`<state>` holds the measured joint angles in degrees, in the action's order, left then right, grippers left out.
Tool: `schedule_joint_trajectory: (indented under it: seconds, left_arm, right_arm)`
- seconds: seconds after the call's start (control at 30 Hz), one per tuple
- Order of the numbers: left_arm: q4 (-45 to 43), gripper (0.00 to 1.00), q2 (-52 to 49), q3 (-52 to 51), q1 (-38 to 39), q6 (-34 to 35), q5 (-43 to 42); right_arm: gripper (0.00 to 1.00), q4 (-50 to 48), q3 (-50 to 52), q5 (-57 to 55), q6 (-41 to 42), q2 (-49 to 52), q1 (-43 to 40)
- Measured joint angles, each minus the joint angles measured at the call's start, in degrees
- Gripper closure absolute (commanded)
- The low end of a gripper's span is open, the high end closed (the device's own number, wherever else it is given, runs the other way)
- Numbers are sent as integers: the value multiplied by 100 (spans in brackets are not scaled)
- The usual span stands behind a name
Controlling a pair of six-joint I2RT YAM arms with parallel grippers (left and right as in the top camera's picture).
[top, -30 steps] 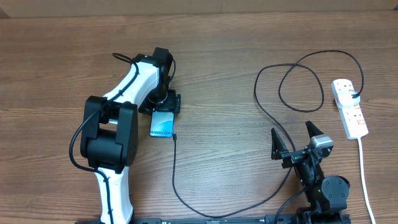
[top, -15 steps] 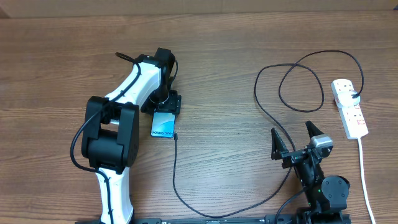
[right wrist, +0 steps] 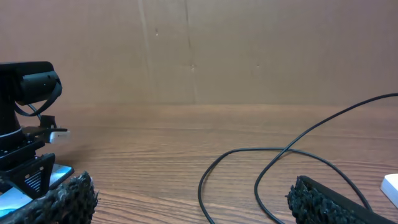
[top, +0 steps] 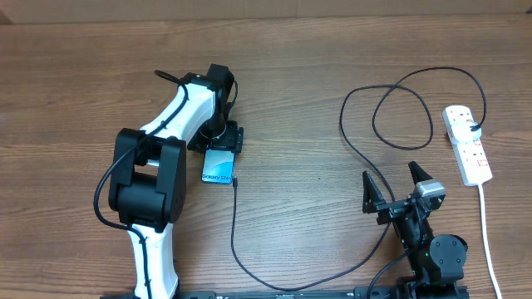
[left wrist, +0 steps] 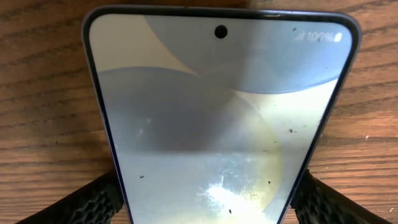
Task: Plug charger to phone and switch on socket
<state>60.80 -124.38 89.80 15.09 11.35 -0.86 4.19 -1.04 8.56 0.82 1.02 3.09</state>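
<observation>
The phone is seen lying flat and screen up on the wooden worktop, its blue-and-white wallpaper and small "Galaxy" lettering turned to the overhead camera. Its far end is covered by the left gripper, which is set over it from above. In the left wrist view the textured black pads are met by the phone's two long edges, so the phone is grasped across its width with the jaws spread wide. At the phone's near right corner the small black connector tip of the charger is found, touching or just beside the casing; whether it is seated in the port cannot be told. From there the thin black cable is led toward the robot, swept round to the right of the phone, carried away again and thrown into a loop. It ends at a black plug in the socket, which lies well to the right of the phone. A white cord is trailed from the socket's near end. Between phone and socket, and nearer the robot than either, the right gripper is found released, its jaws wide apart with nothing between them.
</observation>
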Motion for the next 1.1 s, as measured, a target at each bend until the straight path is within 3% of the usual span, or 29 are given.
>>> schedule_joint_trajectory:
  seconds: [0.17,0.5,0.83,1.1]
  left_arm:
    - [2,30,4,0,15,0,-9]
    - [201,30,-57,151,-7,0,-138]
    - [664,28,-127,251,-348,-503,-1547]
    - [953,28,-199,251,-459,-595,-1958]
  right_arm:
    - [0,2,0,0,0,0,0]
    - [0,-2,0,0,2,0,0]
    - [0,-4,0,0,0,0,0]
    - [0,-2,0,0,0,0,0]
